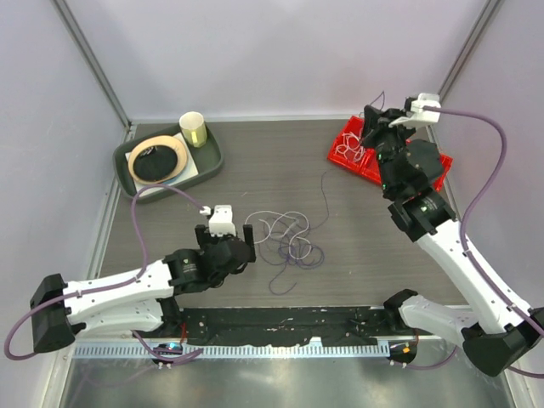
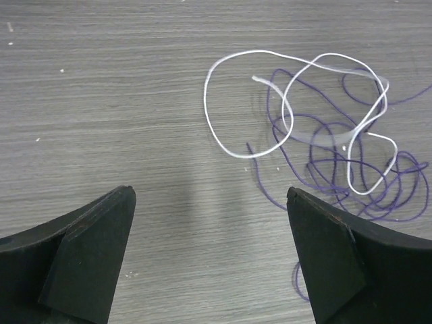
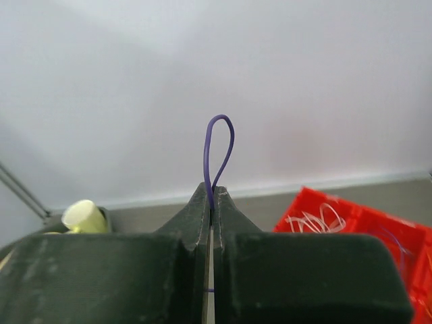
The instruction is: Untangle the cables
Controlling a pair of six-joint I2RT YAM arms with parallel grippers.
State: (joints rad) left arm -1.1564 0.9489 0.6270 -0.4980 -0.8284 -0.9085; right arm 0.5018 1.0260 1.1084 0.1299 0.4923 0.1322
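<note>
**Two grippers working the cables**

The right gripper (image 3: 210, 197) is pinching a purple cable (image 3: 219, 142) between closed jaws, over the red bin (image 1: 342, 151). The left gripper (image 2: 209, 202) is hovering with its jaws spread wide beside the tangle (image 2: 324, 142) at mid-table. It should be taking one white loop only, low and slowly, so no purple strand is dragging along.

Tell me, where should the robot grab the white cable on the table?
Pinch the white cable at its big outer loop, coming straight down from above. That curve lies flat and alone on the side away from the tangle, while its other bends cross the purple cable.
</note>
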